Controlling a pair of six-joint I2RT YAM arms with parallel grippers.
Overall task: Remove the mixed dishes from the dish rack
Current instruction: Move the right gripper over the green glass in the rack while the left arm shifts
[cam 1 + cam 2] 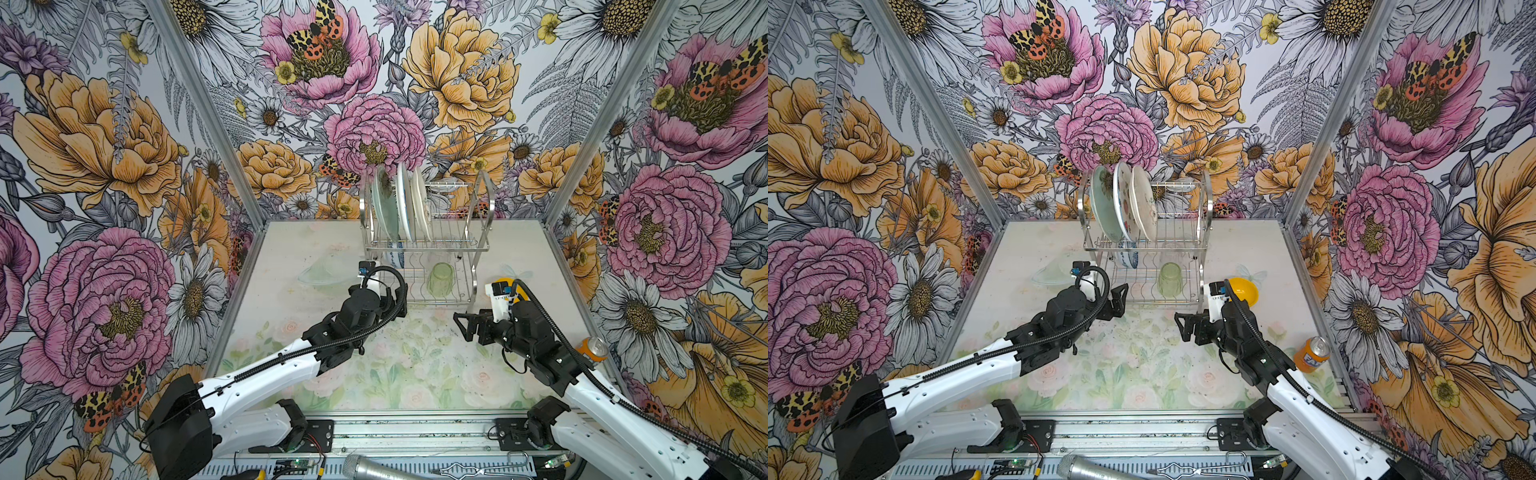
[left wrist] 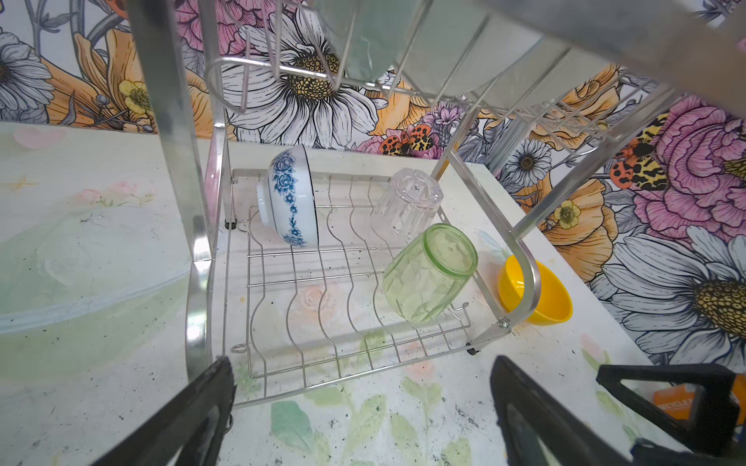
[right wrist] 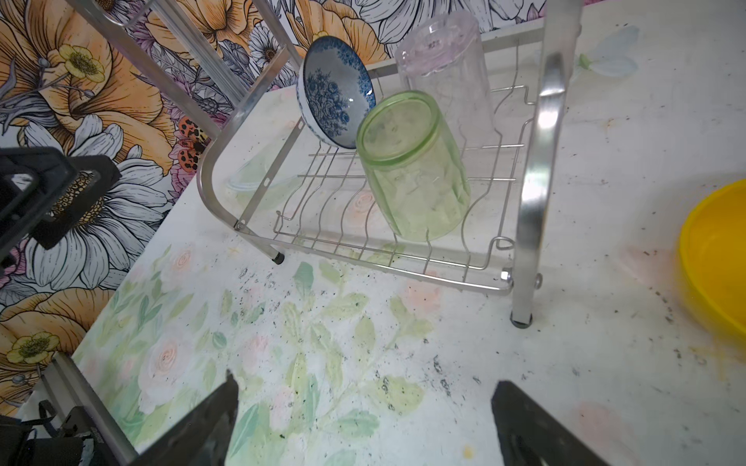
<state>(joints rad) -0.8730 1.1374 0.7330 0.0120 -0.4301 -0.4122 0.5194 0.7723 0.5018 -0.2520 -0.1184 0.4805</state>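
my left gripper (image 2: 359,369) and right gripper (image 3: 365,383) both gape wide, holding nothing, near the rack (image 1: 482,199) front. i see three plates (image 1: 403,203) standing on top; blue bowl (image 2: 288,197), clear cup (image 2: 407,205), green cup (image 2: 428,274) below. yellow bowl (image 2: 545,298) sits on the table (image 1: 519,249) beside it.

3 plates (image 1: 1144,208), 2 bowls (image 2: 288,197), 2 tumblers (image 2: 430,272)

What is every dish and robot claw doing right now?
Three plates, standing on edge, top shelf of the dish rack.
Blue-and-white bowl, on its edge, bottom shelf.
Clear tumbler, upside down, bottom shelf.
Green tumbler, upside down, bottom shelf.
Yellow bowl, out of the dish rack, on the table.
Soda can, on the table.
Left gripper, open, empty.
Right gripper, open, empty.
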